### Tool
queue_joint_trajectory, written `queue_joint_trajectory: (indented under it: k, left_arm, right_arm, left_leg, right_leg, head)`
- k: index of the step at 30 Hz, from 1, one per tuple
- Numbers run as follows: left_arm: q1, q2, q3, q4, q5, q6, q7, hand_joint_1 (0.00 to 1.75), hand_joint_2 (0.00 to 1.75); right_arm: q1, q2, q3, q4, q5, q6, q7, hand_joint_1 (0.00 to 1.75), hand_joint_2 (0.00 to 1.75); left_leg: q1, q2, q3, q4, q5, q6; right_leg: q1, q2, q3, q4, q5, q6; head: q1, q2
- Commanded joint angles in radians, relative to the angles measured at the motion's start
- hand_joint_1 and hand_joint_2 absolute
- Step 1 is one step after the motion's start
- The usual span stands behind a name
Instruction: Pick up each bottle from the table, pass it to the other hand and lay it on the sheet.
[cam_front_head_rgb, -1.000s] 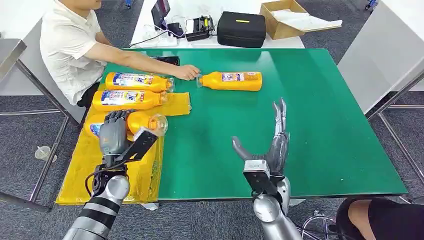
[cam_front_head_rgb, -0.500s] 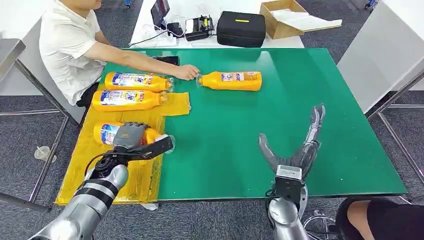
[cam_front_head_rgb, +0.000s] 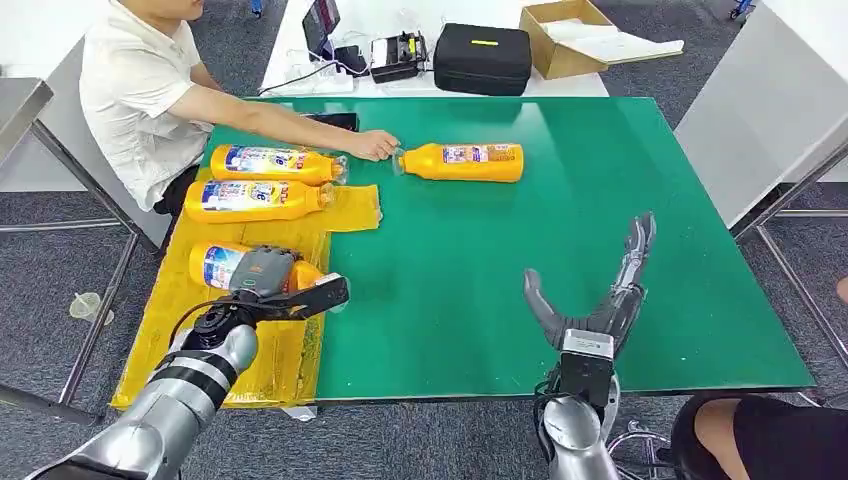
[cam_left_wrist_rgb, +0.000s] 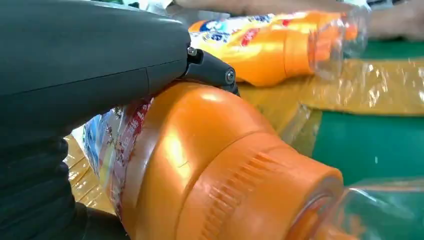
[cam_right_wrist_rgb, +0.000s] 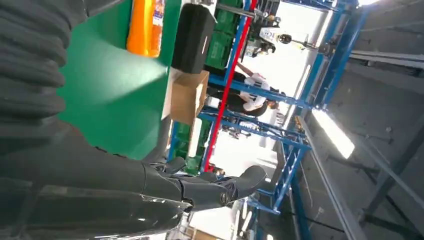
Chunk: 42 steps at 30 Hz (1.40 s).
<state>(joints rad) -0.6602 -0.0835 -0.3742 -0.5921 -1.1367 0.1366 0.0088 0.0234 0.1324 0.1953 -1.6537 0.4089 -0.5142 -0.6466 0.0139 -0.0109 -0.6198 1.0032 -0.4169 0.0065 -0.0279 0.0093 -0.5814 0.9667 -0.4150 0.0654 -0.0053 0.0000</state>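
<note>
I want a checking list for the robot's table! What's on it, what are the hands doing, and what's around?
Surface: green table, yellow plastic sheet over its left edge.
Job's things: three orange bottles on the sheet, nearest one under the left hand; a fourth orange bottle on bare green, a person's hand at its cap.
Clutter: black case, cardboard box.
Hands: left hand grips the nearest bottle; right hand open.
Cables: white cable.
Surroundings: grey carpet.

Bright, even overhead light in head view; soft shadows under the right hand (cam_front_head_rgb: 600, 300) on the green table (cam_front_head_rgb: 620, 180). Left wrist view: close bottle (cam_left_wrist_rgb: 210, 165) blurred, glare on its shoulder, bg soft. Right wrist view: windows blown out, ceiling strip light (cam_right_wrist_rgb: 332, 132) glaring, hand dark.
</note>
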Motion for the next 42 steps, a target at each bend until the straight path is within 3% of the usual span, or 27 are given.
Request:
queue_joint_trajectory:
  k: [1,2,13,29,31,35,42]
  left_arm:
    - [-0.086,-0.025,-0.042,0.159,0.002,-0.029,0.023,1.31,1.75]
    - [-0.086,-0.032,-0.015,0.164,0.031,-0.033,0.027,0.0,1.75]
    - [-0.102,-0.024,0.069,0.259,0.13,-0.139,0.036,0.0,1.75]
    - [-0.099,-0.053,0.032,0.232,0.095,-0.071,0.05,0.0,1.75]
    - [-0.086,-0.056,0.044,0.196,0.11,-0.012,0.015,0.0,1.75]
    - [0.02,-0.091,0.091,-0.017,0.183,0.249,-0.116,0.0,1.75]
    - [0.098,-0.106,0.052,-0.148,0.185,0.314,-0.122,0.0,1.75]
  right_arm:
    - [-0.026,0.014,-0.022,0.048,-0.012,0.025,-0.005,0.0,1.75]
    - [-0.028,0.014,-0.021,0.051,-0.017,0.034,-0.002,0.0,1.75]
    - [-0.069,0.017,-0.044,0.12,-0.082,0.109,0.008,0.0,1.75]
    - [-0.061,0.019,-0.069,0.129,-0.097,0.153,0.009,0.0,1.75]
    - [-0.057,0.021,-0.076,0.125,-0.096,0.151,0.008,0.0,1.75]
    - [-0.037,0.026,-0.079,0.113,-0.103,0.164,0.007,0.0,1.75]
    - [-0.04,0.03,-0.049,0.115,-0.099,0.155,0.002,0.0,1.75]
  left_leg:
    - [0.0,0.0,0.002,0.0,0.0,0.0]
    - [0.0,0.001,0.004,0.001,-0.002,0.0]
    - [0.0,0.002,0.004,-0.001,-0.001,0.0]
    - [0.0,0.0,0.007,-0.001,-0.001,0.001]
    - [0.0,-0.001,0.005,-0.001,-0.001,0.001]
    - [0.0,-0.001,0.006,0.0,-0.001,0.001]
    - [0.0,0.0,0.005,0.0,-0.002,0.0]
  right_leg:
    - [0.001,-0.001,0.002,0.0,-0.001,-0.002]
    - [0.001,-0.001,0.004,0.0,-0.002,-0.004]
    - [0.001,0.001,0.004,-0.001,0.0,-0.002]
    - [0.001,-0.001,0.008,-0.001,-0.001,-0.003]
    - [0.0,0.0,0.006,-0.001,0.0,-0.002]
    - [0.001,-0.002,0.007,-0.001,-0.001,-0.003]
    - [0.0,0.0,0.006,0.0,-0.001,-0.003]
  head:
    - [0.0,0.0]
    - [0.0,0.0]
    - [0.0,0.0]
    - [0.0,0.0]
    - [0.0,0.0]
    - [0.0,0.0]
    - [0.0,0.0]
